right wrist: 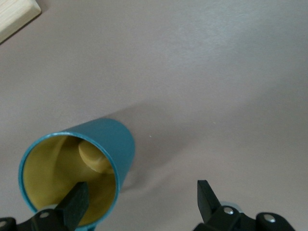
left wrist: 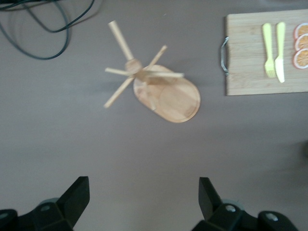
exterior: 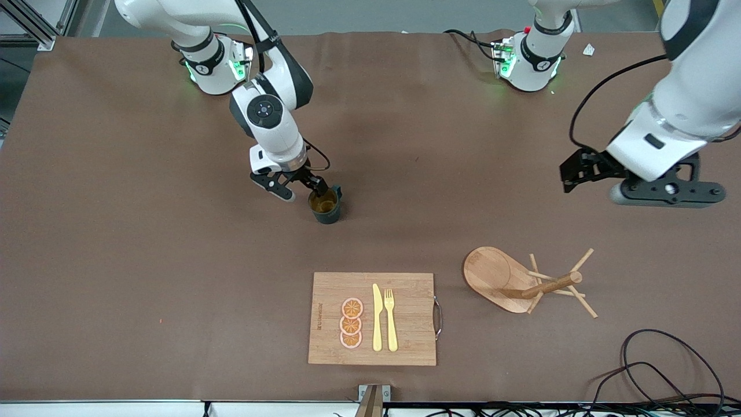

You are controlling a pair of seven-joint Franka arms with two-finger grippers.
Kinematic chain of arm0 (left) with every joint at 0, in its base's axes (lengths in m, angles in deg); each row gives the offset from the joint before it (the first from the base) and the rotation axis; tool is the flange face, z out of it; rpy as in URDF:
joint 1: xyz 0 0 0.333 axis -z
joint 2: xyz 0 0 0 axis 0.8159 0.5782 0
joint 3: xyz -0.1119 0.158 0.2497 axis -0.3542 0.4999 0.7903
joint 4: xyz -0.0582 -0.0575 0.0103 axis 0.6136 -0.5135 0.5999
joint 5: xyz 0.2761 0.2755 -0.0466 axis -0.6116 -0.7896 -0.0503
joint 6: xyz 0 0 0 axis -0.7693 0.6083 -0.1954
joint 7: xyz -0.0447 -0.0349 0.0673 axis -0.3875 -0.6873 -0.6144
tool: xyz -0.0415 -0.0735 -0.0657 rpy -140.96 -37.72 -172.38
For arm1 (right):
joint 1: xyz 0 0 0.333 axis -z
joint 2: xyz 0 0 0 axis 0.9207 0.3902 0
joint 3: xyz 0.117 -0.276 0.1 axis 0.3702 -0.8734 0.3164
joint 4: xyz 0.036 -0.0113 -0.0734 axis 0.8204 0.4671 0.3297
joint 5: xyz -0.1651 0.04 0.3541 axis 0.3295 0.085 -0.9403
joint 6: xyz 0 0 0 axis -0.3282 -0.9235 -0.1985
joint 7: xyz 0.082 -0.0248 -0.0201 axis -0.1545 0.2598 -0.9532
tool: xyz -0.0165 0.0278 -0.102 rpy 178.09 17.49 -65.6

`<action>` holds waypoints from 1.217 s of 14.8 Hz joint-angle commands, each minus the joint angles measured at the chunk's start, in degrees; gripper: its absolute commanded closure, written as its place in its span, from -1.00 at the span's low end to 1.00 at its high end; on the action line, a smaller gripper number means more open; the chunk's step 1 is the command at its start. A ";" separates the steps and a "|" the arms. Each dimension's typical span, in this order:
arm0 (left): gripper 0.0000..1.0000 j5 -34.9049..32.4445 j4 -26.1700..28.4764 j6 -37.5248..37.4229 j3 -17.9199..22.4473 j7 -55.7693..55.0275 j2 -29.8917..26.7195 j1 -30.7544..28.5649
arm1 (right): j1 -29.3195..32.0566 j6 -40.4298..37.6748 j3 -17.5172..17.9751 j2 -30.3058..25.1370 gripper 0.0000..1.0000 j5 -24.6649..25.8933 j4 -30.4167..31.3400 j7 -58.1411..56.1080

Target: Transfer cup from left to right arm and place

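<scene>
The dark teal cup (exterior: 325, 207) with a mustard-yellow inside stands upright on the brown table, about mid-table toward the right arm's end. My right gripper (exterior: 302, 191) is open right beside it, just above the table. In the right wrist view one fingertip (right wrist: 77, 199) shows over the cup's rim and yellow inside, the other is apart from the cup (right wrist: 103, 142) over bare table, and the right gripper (right wrist: 139, 197) grips nothing. My left gripper (exterior: 570, 172) is open and empty, up in the air over the table at the left arm's end; the left wrist view (left wrist: 144, 192) shows bare table between its fingers.
A wooden cutting board (exterior: 405, 289) with orange slices (exterior: 351, 323), a yellow knife (exterior: 377, 317) and fork (exterior: 391, 318) lies near the front camera. A wooden mug tree (exterior: 521, 281) stands upright beside it. Black cables (exterior: 666, 365) lie at the near corner.
</scene>
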 commanded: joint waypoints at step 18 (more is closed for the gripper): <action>-1.00 4.26 1.06 -1.17 16.94 13.58 -1.25 6.11 | 11.08 -13.83 -0.80 -6.24 0.99 0.00 -1.81 -56.18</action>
